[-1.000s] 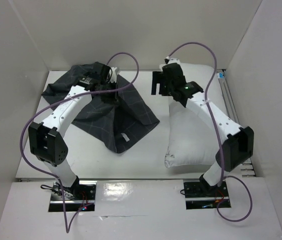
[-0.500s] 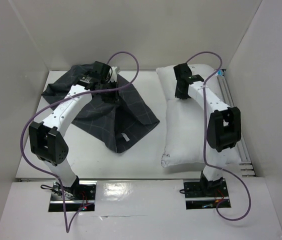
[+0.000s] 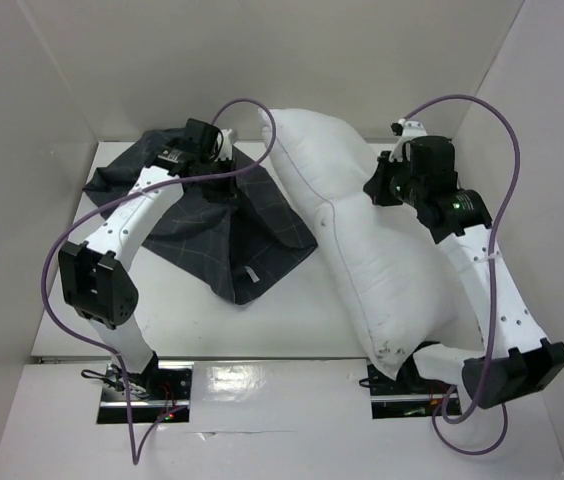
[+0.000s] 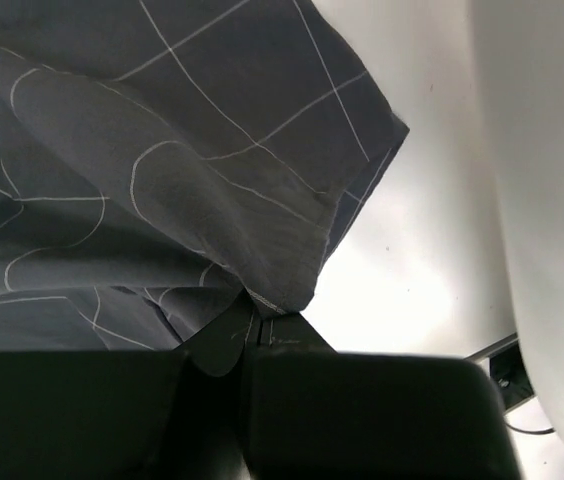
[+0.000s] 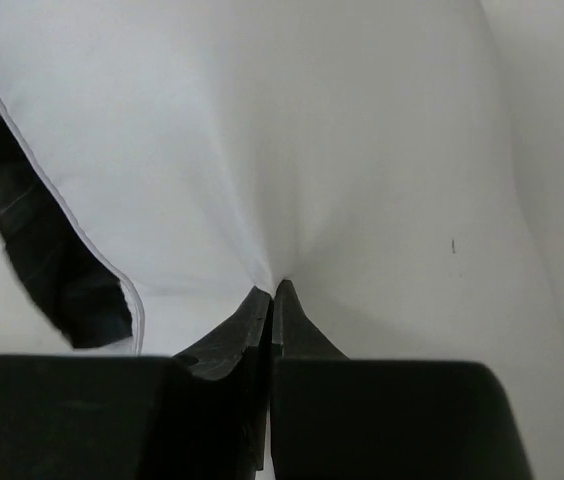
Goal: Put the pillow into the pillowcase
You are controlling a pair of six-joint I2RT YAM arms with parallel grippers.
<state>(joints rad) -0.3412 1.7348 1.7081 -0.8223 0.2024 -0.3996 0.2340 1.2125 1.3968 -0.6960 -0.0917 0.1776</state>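
Quick status from my end: the big plump white fabric pillow (image 3: 362,240) is entirely outside the dark charcoal-grey pillowcase with the thin light grid (image 3: 252,225), so nothing's gone in yet. The right end effector (image 5: 274,292) is clamped shut on a pinch of the pillow's fabric. The pillow looks lifted and tilted over the right half of the white surface (image 3: 292,310), running from the back wall toward the near edge. The left end effector (image 4: 252,322) is closed on a fold of the pillowcase's edge at the back left. I can't tell if the mouth is open. Left to do, I reckon: spread the case, feed a corner in, pull it over.
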